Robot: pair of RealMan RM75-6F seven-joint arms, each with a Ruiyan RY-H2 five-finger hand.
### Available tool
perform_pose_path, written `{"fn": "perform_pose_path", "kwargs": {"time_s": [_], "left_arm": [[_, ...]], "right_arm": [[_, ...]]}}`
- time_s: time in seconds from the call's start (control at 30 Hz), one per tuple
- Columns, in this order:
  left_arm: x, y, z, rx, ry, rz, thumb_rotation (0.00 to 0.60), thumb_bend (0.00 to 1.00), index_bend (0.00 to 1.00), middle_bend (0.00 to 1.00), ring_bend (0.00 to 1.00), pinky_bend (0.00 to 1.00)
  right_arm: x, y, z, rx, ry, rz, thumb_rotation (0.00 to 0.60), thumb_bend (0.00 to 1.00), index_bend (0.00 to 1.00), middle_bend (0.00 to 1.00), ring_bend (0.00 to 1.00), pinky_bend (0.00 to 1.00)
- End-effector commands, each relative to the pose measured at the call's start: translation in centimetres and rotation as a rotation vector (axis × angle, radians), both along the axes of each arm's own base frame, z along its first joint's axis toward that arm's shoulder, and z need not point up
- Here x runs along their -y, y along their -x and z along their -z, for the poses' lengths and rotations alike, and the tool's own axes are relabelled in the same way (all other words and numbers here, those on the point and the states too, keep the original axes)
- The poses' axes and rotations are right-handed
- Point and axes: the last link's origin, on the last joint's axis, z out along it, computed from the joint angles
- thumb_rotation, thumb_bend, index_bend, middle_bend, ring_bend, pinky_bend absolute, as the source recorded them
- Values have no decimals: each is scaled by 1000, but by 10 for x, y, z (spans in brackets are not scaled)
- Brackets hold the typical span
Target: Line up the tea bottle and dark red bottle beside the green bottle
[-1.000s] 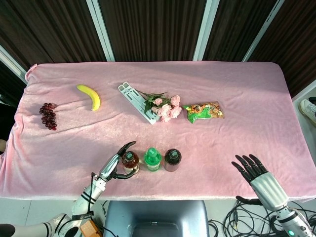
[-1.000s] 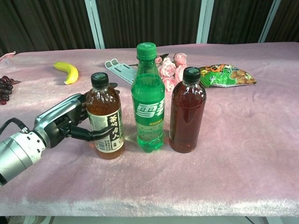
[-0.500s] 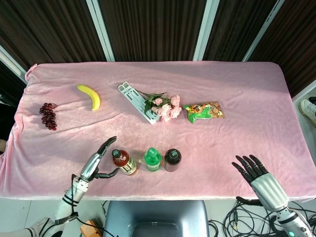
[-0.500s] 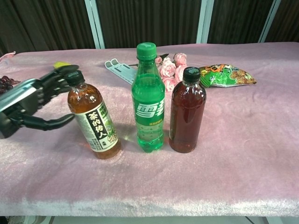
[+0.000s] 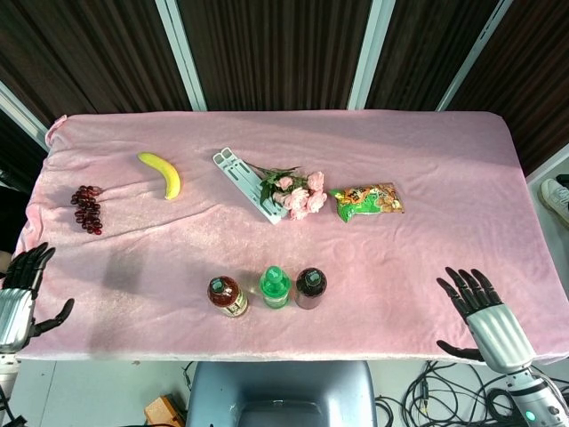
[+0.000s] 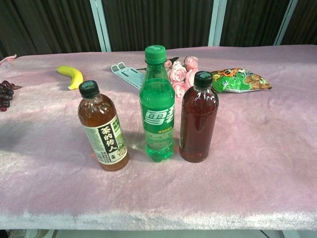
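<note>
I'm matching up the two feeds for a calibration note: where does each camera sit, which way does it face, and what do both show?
Head view: high above the near edge, looking down on the pink table; left hand and right hand show at the bottom corners.
Chest view: low at the near edge, facing across the table; no hand shows.
Shared: tea bottle, green bottle, dark red bottle, banana.

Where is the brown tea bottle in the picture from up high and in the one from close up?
Head view: the tea bottle is near the table's front edge, leftmost of three bottles, seen from above.
Chest view: the tea bottle stands left of centre, leaning slightly left, nothing touching it.
Shared landmark: the green bottle is right beside it, on its right, in both views.
</note>
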Motion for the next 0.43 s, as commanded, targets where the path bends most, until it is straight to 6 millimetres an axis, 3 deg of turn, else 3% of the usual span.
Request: {"fn": "perform_pose_path", "kwargs": {"time_s": [0.03, 0.43], "left_arm": [[34, 4, -14, -90, -20, -165, 600, 333, 0, 12, 0, 0], [37, -2, -10, -102, -1, -128, 600, 333, 0, 19, 0, 0]], "right_arm": [[3, 3, -3, -43, 66, 59, 600, 222, 0, 0, 0, 101], [0, 2, -3, -68, 77, 75, 600, 222, 0, 0, 0, 98]]}}
